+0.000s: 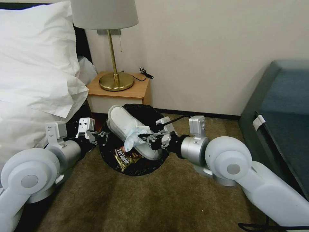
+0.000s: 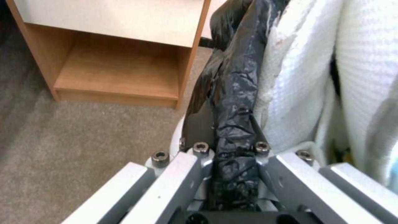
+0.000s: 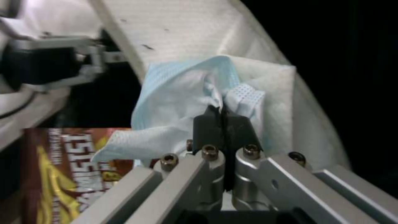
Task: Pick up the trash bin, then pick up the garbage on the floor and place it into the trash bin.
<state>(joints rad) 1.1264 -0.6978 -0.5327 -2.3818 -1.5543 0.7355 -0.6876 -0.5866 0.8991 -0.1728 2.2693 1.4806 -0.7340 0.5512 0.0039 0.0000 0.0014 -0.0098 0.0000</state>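
Trash bin (image 1: 135,167) sits at centre of the head view, held off the brown carpet (image 1: 154,206), black bag folded over its rim, mouth facing up toward the camera. Nearest inside it, at the bin's 6 o'clock, a red and gold snack wrapper (image 1: 126,158) lies flat. Above that a white slipper (image 1: 124,124) lies across the mouth, long axis running from 10 o'clock to 4 o'clock, the upper end sticking out past the rim toward the nightstand (image 1: 119,93), the lower end down near the rim at 4 o'clock. A crumpled pale blue face mask drapes over the slipper's middle.

Right gripper (image 1: 146,139) comes in from 3 o'clock over the bin; in the right wrist view its black fingertips (image 3: 207,124) are pressed together, pinching a fold of the mask (image 3: 186,93) against the slipper (image 3: 199,34), wrapper (image 3: 70,174) beside it.

Left gripper (image 1: 102,135) is at the bin's 9 o'clock edge; in the left wrist view it (image 2: 234,174) is clamped on the black-bagged rim (image 2: 234,93), slipper fabric (image 2: 298,77) just inside.

Farther back: nightstand with a brass lamp (image 1: 116,80) at 12 o'clock, white bedding (image 1: 35,71) at 10 o'clock, a dark blue sofa (image 1: 283,106) at 2 o'clock.
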